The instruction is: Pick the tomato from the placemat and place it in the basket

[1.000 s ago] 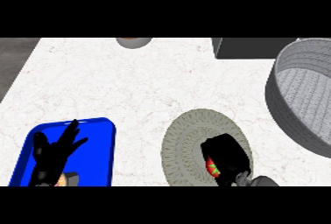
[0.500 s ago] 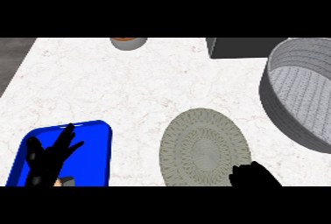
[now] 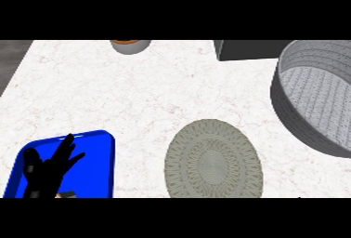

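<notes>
The round grey woven placemat [image 3: 214, 160] lies on the white marble counter at lower centre, with nothing on it. No tomato shows in the head view. The large grey basket [image 3: 286, 111] stands at the right edge, its woven inside bare as far as it shows. My left hand [image 3: 44, 169] rests open, fingers up, over the blue tray at lower left. My right hand is out of the picture.
A blue tray [image 3: 96, 158] sits at the lower left under my left hand. A small grey bowl [image 3: 130, 45] with something orange inside stands at the counter's far edge. A dark box [image 3: 247, 50] sits at the back, beside the basket.
My right hand, curled on the tomato over the placemat a second ago, slid back past the lower edge and is gone, tomato with it. The view has shifted slightly.
</notes>
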`<move>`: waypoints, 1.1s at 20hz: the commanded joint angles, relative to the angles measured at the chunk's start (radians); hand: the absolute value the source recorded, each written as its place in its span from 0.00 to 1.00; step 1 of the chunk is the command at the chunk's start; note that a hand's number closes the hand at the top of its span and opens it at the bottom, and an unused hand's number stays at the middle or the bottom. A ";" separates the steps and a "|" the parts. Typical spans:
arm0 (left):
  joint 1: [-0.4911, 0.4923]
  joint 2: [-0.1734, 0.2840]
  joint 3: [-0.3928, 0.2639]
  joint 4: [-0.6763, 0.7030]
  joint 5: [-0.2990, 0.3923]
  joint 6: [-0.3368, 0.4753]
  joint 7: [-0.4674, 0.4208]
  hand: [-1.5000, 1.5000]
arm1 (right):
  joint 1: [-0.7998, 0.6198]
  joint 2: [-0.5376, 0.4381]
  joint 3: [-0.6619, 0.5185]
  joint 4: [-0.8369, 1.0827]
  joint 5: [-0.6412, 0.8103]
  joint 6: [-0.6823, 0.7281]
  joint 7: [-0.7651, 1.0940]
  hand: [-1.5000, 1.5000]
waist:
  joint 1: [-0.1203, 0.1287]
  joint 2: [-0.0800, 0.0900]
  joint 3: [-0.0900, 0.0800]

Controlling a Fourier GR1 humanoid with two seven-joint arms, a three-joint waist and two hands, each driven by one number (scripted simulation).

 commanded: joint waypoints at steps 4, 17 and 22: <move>0.003 -0.013 -0.014 0.047 -0.007 -0.003 0.026 0.50 | 0.110 -0.034 -0.249 -0.334 -0.424 -0.011 -0.045 1.00 | -0.009 0.008 -0.011; 0.018 -0.021 -0.033 0.052 -0.038 -0.009 -0.004 0.50 | -0.020 -0.188 -1.013 -0.269 -1.089 0.143 0.234 1.00 | 0.031 0.008 -0.013; -0.022 -0.025 -0.029 0.038 -0.021 -0.024 0.026 0.50 | -0.165 -0.330 -1.177 0.018 -1.261 0.307 0.271 1.00 | 0.055 0.011 -0.012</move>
